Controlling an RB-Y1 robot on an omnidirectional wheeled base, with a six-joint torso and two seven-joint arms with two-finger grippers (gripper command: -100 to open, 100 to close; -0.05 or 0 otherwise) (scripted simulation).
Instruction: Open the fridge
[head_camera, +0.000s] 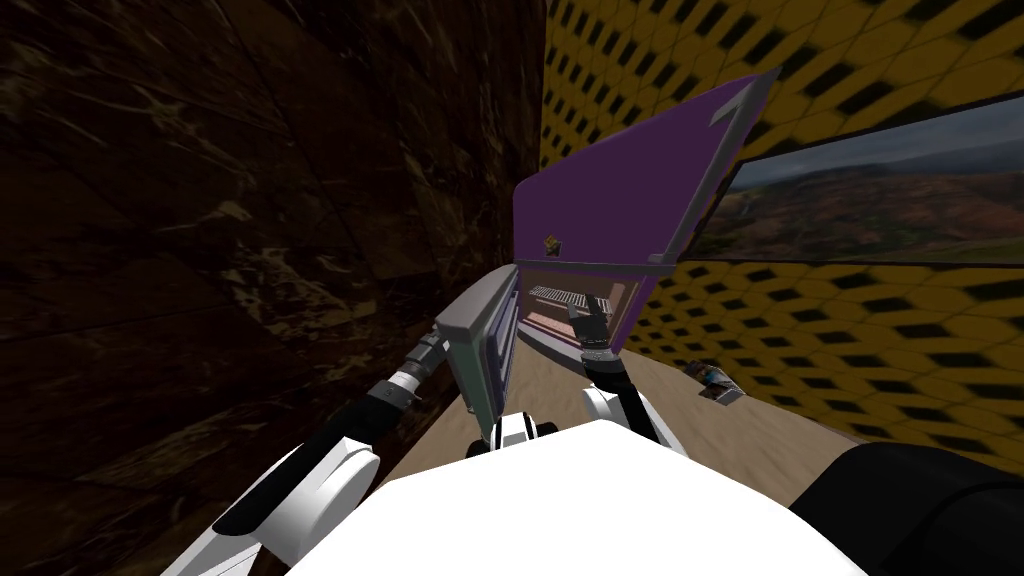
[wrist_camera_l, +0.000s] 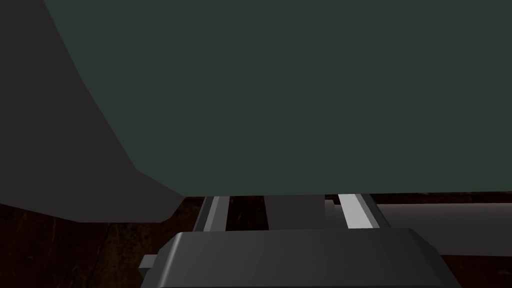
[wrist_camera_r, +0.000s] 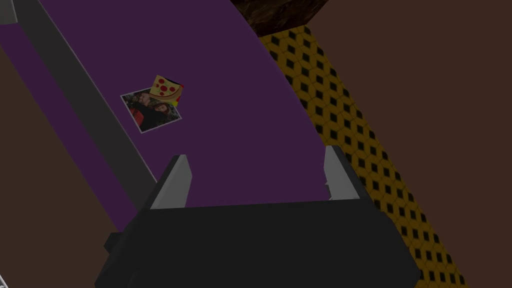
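Your left claw (wrist_camera_l: 285, 204) is sitting closest, fingers apart, tips against a flat dark green-grey plane beside the one open door (head_camera: 480, 345). The purple fridge (head_camera: 610, 200) is standing ahead, one rack (head_camera: 556, 295) showing inside. Your right claw (wrist_camera_r: 256, 172) is gaping, facing one photo (wrist_camera_r: 150, 111) and one pizza magnet (wrist_camera_r: 167, 89) on its purple front.
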